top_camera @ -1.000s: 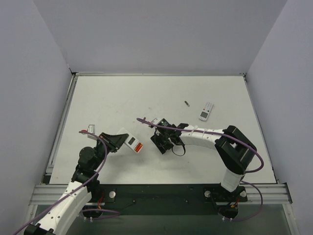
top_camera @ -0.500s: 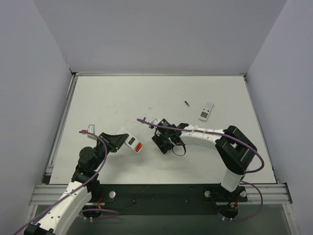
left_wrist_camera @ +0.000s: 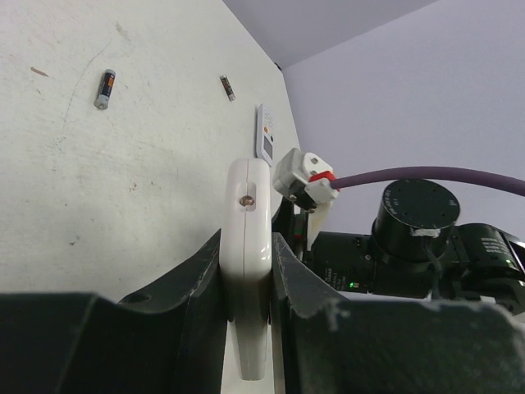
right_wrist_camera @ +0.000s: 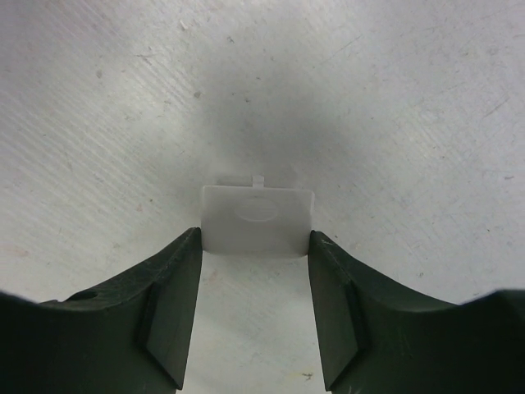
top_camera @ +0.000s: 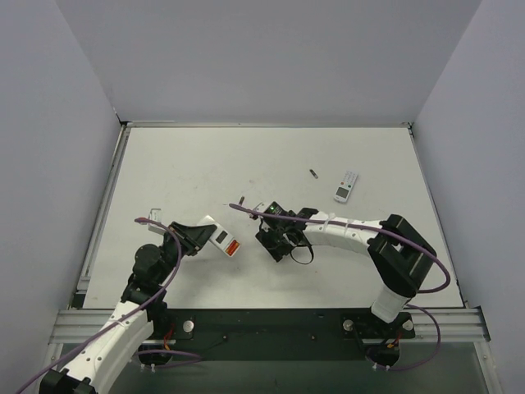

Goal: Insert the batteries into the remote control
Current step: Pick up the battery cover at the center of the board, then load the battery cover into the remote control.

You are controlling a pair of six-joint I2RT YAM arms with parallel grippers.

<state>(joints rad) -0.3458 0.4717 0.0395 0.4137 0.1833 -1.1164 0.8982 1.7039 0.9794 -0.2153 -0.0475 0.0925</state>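
The remote control [top_camera: 226, 242], back up in the top view, sits in my left gripper [top_camera: 210, 235], which is shut on it. The left wrist view shows it edge-on, with its white side [left_wrist_camera: 248, 189] clamped in my left gripper [left_wrist_camera: 248, 246]. My right gripper [top_camera: 275, 240] points down at the table just right of the remote. In the right wrist view a small white battery cover [right_wrist_camera: 258, 215] lies flat on the table, and my right gripper [right_wrist_camera: 256, 240] is shut on its two side edges. Two dark batteries are in view on the table in the left wrist view.
A white-faced remote with grey buttons [top_camera: 346, 186] lies at the back right, with a dark battery [top_camera: 313, 173] beside it. In the left wrist view two dark batteries [left_wrist_camera: 104, 88] [left_wrist_camera: 226, 87] lie on the table beyond the held remote. Grey walls surround the table.
Both arms have shifted only slightly. The remote control stays in my left gripper, and my right gripper stays low over the same spot.
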